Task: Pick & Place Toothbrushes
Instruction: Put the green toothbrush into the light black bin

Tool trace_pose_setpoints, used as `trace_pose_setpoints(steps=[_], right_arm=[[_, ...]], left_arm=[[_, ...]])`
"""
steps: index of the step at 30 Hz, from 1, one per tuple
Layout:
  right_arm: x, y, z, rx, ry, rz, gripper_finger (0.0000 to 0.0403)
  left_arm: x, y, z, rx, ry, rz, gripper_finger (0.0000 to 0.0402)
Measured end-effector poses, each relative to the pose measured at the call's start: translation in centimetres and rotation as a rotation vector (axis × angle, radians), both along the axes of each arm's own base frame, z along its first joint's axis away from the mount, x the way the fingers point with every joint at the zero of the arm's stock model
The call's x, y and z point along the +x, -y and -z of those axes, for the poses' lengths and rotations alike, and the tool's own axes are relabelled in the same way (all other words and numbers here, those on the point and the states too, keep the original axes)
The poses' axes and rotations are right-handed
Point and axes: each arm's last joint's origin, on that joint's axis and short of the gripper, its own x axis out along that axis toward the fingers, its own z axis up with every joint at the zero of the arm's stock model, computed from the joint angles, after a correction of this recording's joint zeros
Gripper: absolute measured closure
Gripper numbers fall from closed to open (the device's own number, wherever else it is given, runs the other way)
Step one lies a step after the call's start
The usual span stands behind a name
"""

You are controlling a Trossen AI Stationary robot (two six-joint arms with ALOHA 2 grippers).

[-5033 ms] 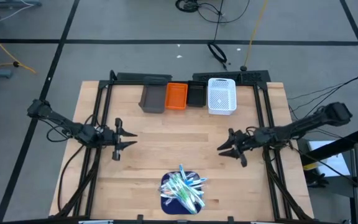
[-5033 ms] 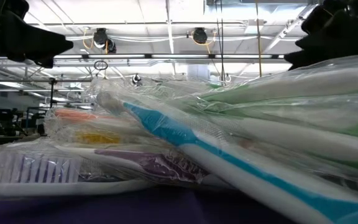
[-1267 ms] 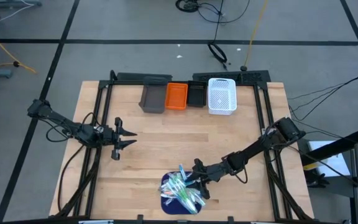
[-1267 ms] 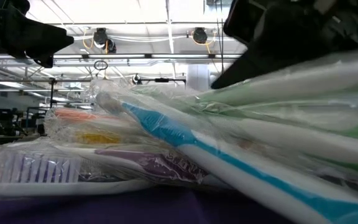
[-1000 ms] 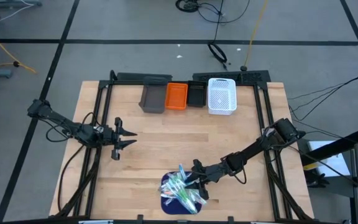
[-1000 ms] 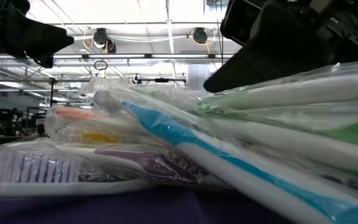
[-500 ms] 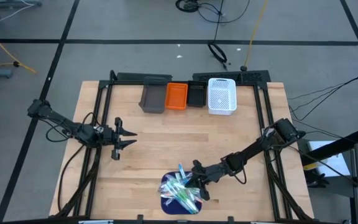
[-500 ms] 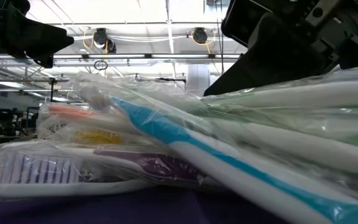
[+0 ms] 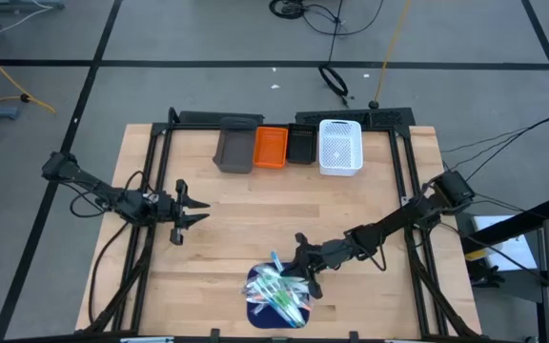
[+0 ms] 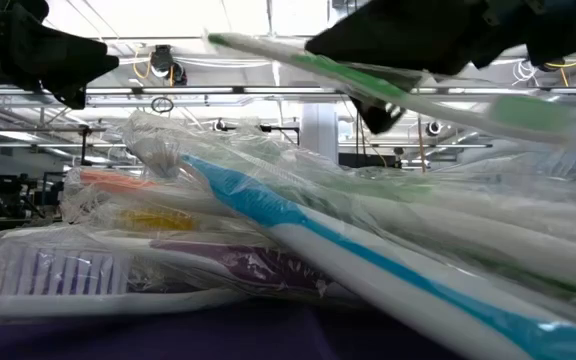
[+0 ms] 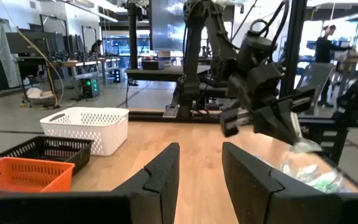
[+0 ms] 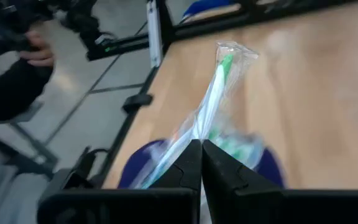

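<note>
The right end effector (image 9: 303, 264) pinches one wrapped green toothbrush (image 12: 211, 99), lifted just above the pile (image 9: 279, 291) on the mat (image 9: 258, 307) at the surface's (image 9: 255, 219) 6 o'clock edge. The left end effector (image 9: 194, 211), fingers spread, hangs at 9 o'clock.

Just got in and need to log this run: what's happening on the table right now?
The right gripper is shut on one wrapped green-and-white toothbrush and holds it clear above the pile of wrapped toothbrushes on the dark blue mat at the table's near edge. The left gripper hangs open over the table's left side, holding nothing. Four bins stand in a row at the far edge: grey, orange, black and white.
</note>
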Motion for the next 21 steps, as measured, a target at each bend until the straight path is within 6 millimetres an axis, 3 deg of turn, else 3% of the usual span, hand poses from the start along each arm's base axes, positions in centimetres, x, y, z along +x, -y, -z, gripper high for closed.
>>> trace_pose_setpoints(steps=[7,21], right_arm=[[0.0,1.6,-2.4,-0.103,0.099,0.081,0.0403],[1.3,5.4,-4.8,-0.166,0.312,0.182,0.0403]], left_arm=[[-0.1,0.0,-0.7,-0.100,0.064,0.030,0.0277],[1.8,0.9,-1.1,-0.133,0.144,0.052,0.0277]])
